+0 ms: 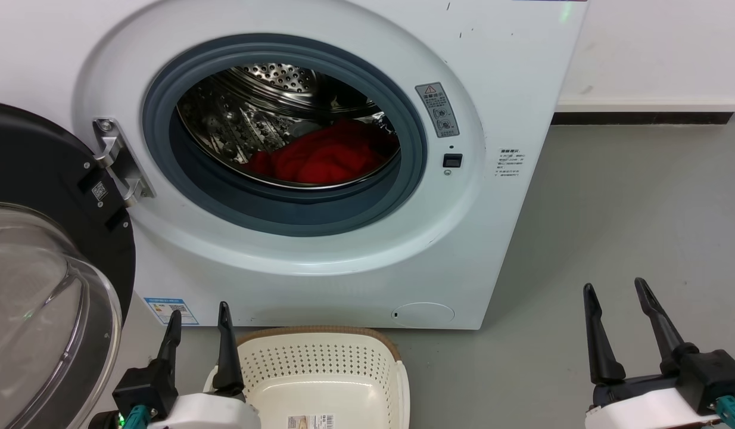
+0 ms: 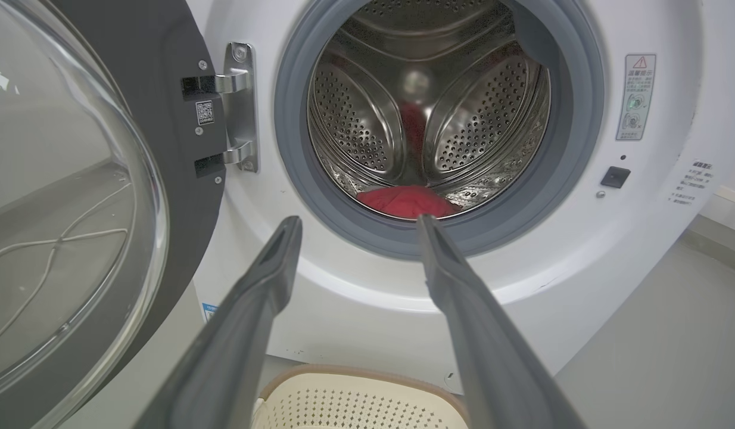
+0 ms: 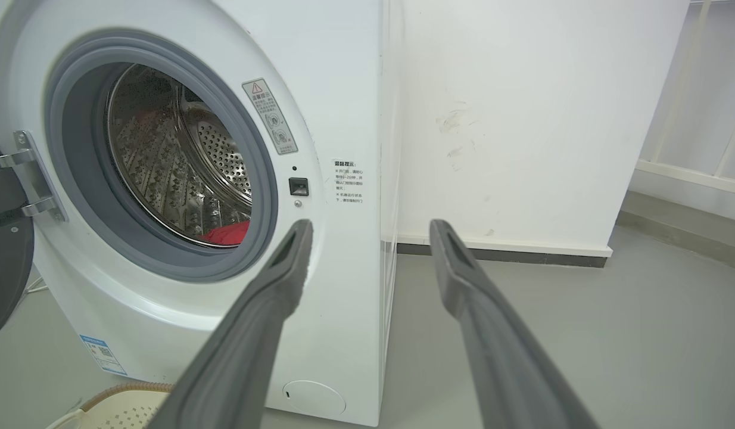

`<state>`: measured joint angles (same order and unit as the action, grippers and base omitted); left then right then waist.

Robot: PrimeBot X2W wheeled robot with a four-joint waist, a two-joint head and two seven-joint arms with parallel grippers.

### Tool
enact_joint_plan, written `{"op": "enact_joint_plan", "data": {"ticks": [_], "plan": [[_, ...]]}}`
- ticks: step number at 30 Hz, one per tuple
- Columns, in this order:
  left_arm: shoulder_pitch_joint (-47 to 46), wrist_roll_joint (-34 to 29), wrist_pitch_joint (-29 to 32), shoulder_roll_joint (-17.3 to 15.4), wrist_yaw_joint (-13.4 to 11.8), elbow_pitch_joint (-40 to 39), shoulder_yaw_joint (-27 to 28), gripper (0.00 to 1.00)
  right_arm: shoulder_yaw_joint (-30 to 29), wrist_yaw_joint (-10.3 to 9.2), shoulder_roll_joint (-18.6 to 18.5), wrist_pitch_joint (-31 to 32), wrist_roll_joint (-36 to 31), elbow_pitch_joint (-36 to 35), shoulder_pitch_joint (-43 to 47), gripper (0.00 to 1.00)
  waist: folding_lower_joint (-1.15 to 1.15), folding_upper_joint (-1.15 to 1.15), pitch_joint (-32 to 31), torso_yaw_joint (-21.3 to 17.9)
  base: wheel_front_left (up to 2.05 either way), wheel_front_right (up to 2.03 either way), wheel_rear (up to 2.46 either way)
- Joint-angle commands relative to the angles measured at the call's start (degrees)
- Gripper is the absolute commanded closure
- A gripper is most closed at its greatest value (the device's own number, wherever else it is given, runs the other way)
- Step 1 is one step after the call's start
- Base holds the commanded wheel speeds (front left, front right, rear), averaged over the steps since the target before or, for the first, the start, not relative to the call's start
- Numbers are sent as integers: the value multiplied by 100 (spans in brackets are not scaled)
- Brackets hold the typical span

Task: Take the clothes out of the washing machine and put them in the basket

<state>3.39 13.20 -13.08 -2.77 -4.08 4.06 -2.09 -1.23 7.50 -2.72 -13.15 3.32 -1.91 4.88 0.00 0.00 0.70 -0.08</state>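
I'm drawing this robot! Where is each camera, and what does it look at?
Head view: on the head, looking down at the washing machine, basket, left gripper and right gripper.
Left wrist view: on that wrist, facing straight into the drum; own fingers show.
Right wrist view: on that wrist, facing the machine's right edge and the wall; own fingers show.
All three share the red clothes.

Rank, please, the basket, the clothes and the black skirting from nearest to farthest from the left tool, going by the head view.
1. The basket, on the floor right beside the left tool.
2. The clothes, higher up, inside the washer.
3. The skirting, along the wall behind the washer, off to the right.
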Motion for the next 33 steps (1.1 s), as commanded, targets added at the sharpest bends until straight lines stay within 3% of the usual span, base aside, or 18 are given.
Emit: {"op": "enact_joint_plan", "data": {"ticks": [1,18,33], "plan": [[55,-110,-48,-15,-34,-14,-16,0,12,-2,-28,-40,-123,-55,72,0,0,0,-3,-3,0,0,0],[138,-806,-224,-16,-155,74,-96,0,8,-2,-28,-212,-717,-100,187,0,0,0,-13,-16,0,0,0],[127,-742,-215,-16,-134,192,-67,0,-13,-2,-27,-208,-592,-19,203,0,0,0,-5,-8,0,0,0]]}}
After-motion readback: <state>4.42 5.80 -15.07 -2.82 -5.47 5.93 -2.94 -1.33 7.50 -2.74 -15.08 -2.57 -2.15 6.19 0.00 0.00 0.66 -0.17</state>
